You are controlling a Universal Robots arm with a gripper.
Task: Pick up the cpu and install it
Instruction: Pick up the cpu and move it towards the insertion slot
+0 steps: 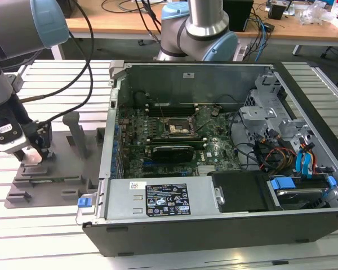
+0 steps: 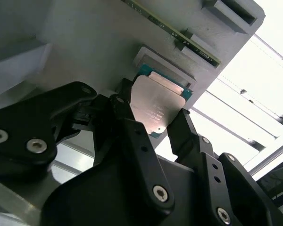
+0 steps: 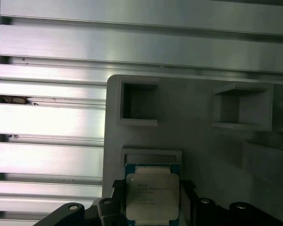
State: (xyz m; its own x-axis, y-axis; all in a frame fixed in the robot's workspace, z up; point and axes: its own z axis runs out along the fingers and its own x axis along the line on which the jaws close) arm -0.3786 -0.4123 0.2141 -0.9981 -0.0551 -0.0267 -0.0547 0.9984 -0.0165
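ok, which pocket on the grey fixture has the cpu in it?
The raised-lip pocket holds the cpu; the two square pockets elsewhere on the fixture are empty.

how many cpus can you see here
1: the cpu sits in a pocket of the grey fixture tray, right at the tool. Whether the motherboard socket holds another is unclear.

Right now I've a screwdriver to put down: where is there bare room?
Bare slatted table in front of the grey fixture tray, at the exterior view's left of the computer case. Crowded: the tray under the gripper, and the case's inside, full of cables.
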